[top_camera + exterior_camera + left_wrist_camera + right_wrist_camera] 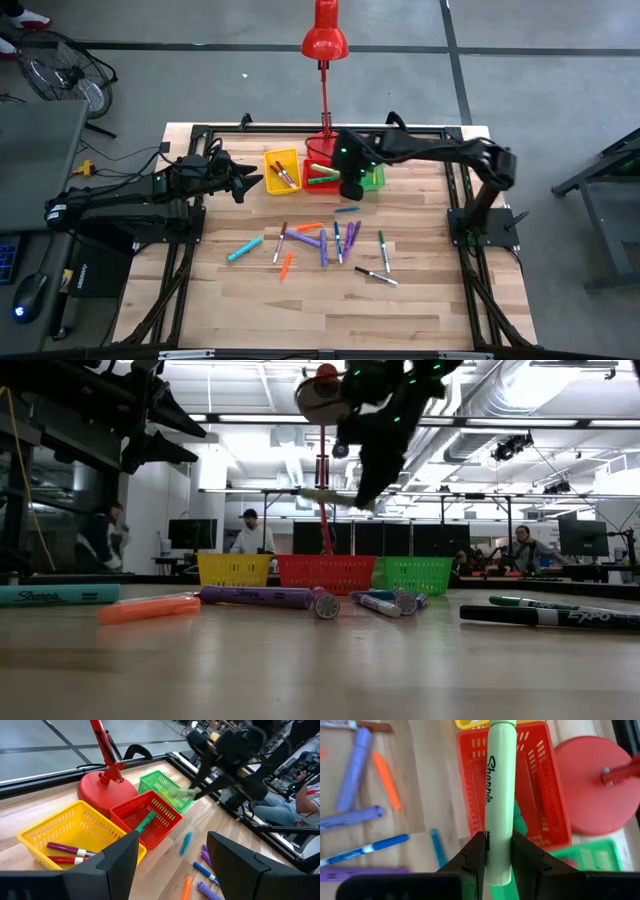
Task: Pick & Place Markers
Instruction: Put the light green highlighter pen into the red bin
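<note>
1. My right gripper [498,851] is up in the air over the red bin [322,176] and the green bin [374,178]. Its jaws are squeezed shut on a light green marker [499,790]. The marker pokes out past the fingers, over the red bin.

2. In the low view I see that same marker [335,498] held high above the worktop [330,300], lying almost flat.

3. My left gripper [252,183] waits just beside the yellow bin [281,171], on its left. Its jaws are partly open and hold nothing.

4. The yellow bin has a few markers in it, with red and purple ones [67,851] that I can see.

5. A green marker [144,823] leans inside the red bin.

6. Many more markers [322,243] lie loose on the worktop in front of the bins. I see purple, orange, blue, green, teal and black ones.

7. A red lamp [325,40] stands behind the bins, with its round base [107,789] close to the red one.

8. People sit at desks in the room far behind the worktop.
</note>
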Robot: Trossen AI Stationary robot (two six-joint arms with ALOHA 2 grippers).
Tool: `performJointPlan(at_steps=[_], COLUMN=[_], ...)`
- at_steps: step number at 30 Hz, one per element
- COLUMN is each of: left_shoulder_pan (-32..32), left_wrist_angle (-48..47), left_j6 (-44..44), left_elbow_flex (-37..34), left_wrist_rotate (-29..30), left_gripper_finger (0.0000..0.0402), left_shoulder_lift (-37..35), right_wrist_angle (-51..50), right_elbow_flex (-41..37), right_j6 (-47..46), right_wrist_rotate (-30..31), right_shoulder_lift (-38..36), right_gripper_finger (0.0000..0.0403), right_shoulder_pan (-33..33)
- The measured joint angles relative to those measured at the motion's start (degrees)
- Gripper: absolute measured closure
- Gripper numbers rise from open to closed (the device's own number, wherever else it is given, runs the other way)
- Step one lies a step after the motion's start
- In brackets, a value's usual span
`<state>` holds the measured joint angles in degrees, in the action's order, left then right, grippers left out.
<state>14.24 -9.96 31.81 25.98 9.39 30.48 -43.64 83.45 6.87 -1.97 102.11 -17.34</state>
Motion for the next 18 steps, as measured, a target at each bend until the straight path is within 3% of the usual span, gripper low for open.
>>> performJointPlan(at_steps=[9,18], left_shoulder_pan=[0.0,0.0], left_wrist_angle=[0.0,-0.09], left_j6=[0.35,1.51], left_elbow_flex=[0.0,0.0], left_wrist_rotate=[-0.81,-1.64], left_gripper_finger=[0.017,0.017], left_shoulder_lift=[0.0,0.0], right_wrist_angle=[-7.2,-9.08], right_elbow_flex=[11.03,12.34], right_j6=[8.26,14.46], right_wrist_rotate=[0.04,0.45], right_shoulder_lift=[11.54,14.67], right_gripper_finger=[0.0339,0.0338], right_shoulder_pan=[-3.66,-5.18])
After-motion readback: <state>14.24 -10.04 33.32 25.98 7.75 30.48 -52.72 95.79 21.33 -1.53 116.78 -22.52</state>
